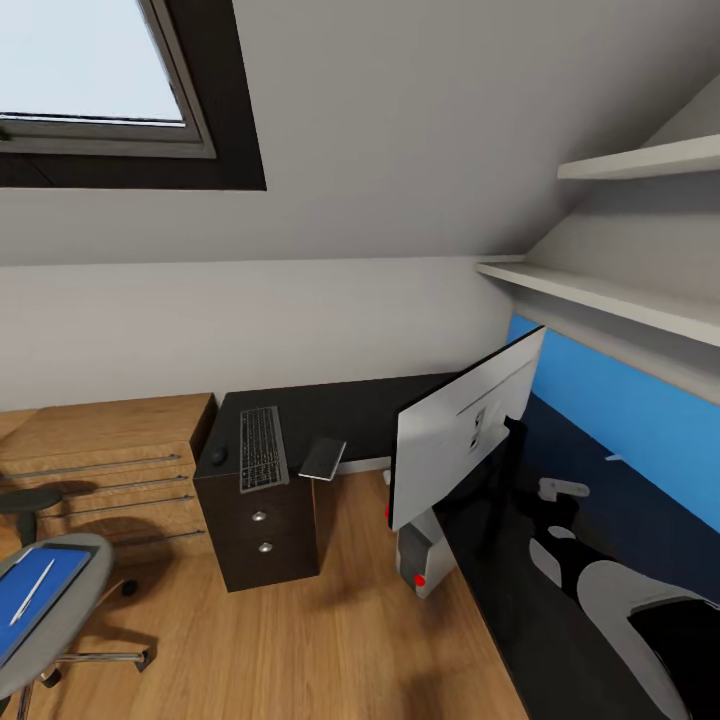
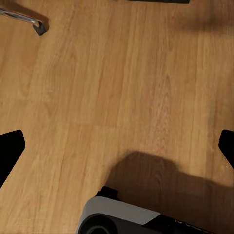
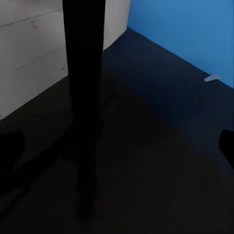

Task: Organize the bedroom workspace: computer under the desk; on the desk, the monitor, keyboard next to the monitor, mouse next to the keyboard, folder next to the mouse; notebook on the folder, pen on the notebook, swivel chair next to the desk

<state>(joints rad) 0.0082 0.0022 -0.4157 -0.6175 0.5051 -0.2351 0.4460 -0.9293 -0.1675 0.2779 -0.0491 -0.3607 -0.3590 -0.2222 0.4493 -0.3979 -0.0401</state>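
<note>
R arm [image 1: 640,620] low over desk [image 1: 560,600] top. L gripper [image 2: 117,146] over wood floor [image 2: 122,73], fingertips wide apart; R gripper [image 3: 117,146] over desk near monitor [image 1: 465,435] stand, also spread. Swivel chair [image 1: 70,620] at L w/ folder [image 1: 35,595] + pen [image 1: 32,592] on seat. Computer [image 1: 418,560] on floor under monitor edge. Farther: keyboard [image 1: 262,447], mouse [image 1: 218,456], notebook [image 1: 322,458] on desk's far wing.

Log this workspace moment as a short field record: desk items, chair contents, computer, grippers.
desk: glossy black top, drawer unit below
keyboard: on desk above drawers
mouse: on desk beside keyboard
notebook: overhanging desk edge
monitor: on desk, back to camera
computer: on floor by desk
swivel chair: holds folder with pen on it
grippers: state unclear
</note>
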